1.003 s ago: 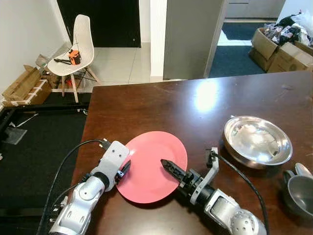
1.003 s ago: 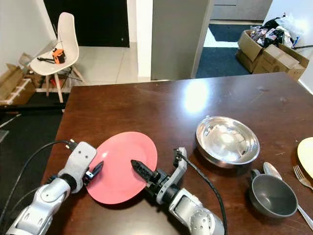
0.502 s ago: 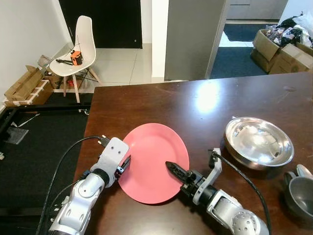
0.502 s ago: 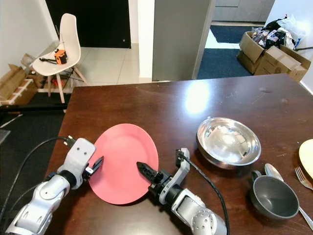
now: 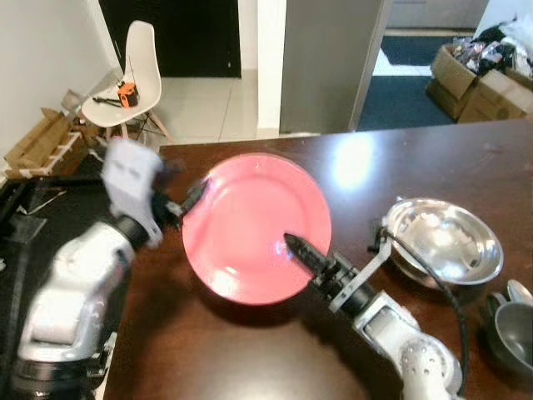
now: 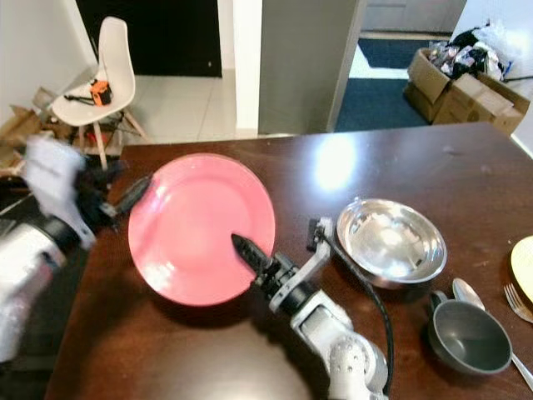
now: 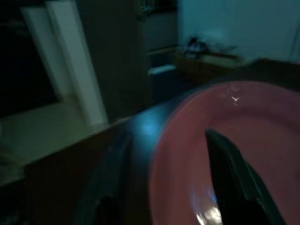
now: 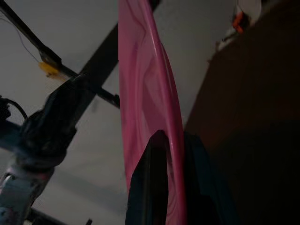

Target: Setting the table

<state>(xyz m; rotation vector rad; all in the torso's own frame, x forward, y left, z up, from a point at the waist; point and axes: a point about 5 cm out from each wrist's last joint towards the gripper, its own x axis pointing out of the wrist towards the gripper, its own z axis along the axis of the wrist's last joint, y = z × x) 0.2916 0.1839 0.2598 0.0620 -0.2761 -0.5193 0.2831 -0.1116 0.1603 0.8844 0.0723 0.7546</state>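
Up off the bench [image 5: 250,350] has come the pink plate [image 5: 254,225], which lay flat on the wood a moment ago and now hangs tipped in the air between both arms.

At the plate's 9 o'clock edge is the left hand [image 5: 190,198]. Its black fingers are open and wide apart, so it is not pinching the plate.

At about 5 o'clock is the right hand [image 6: 250,254]. Its fingers are pressed onto the rim from both sides, pinching the plate.

To do this well, I think both hands should move together, at one speed, and keep the plate from tipping more.

Off at 3 o'clock rest a silver bowl [image 6: 391,242], a grey cup [image 6: 468,337], a spoon [image 6: 463,290] and a fork [image 6: 516,302]. The plate should come down well apart from them.
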